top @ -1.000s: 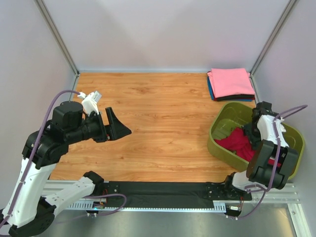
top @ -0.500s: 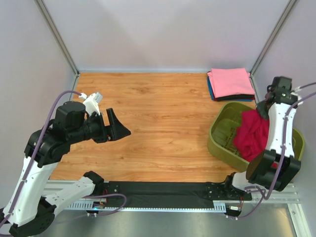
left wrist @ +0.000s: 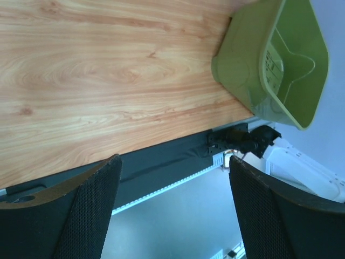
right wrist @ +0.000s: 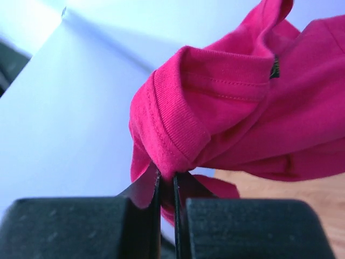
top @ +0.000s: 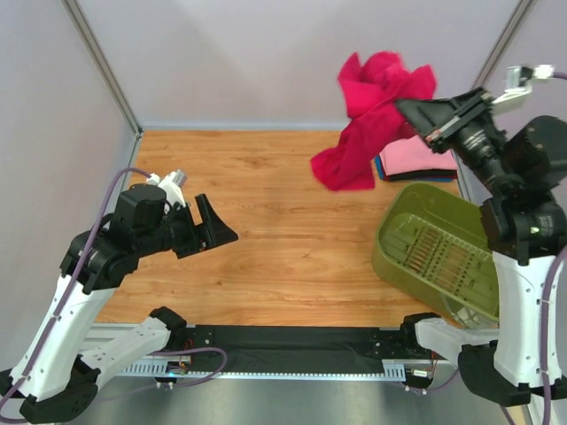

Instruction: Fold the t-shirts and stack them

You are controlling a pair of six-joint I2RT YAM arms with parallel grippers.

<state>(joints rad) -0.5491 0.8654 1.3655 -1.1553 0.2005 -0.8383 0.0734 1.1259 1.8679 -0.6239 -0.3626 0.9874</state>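
Crimson t-shirt (top: pixel 372 115) hangs bunched in mid-air over the table's (top: pixel 266 266) far right, pinched at a stitched edge by the right gripper (right wrist: pixel 166 181). Its long axis slants down-left from the grip. The left gripper (left wrist: pixel 175 161) hovers, jaws wide apart.

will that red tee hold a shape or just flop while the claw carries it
Likely floppy: the red tee hangs bunched and drooping from the right claw. Probably light, since a pinch on one ribbed edge carries all of it.
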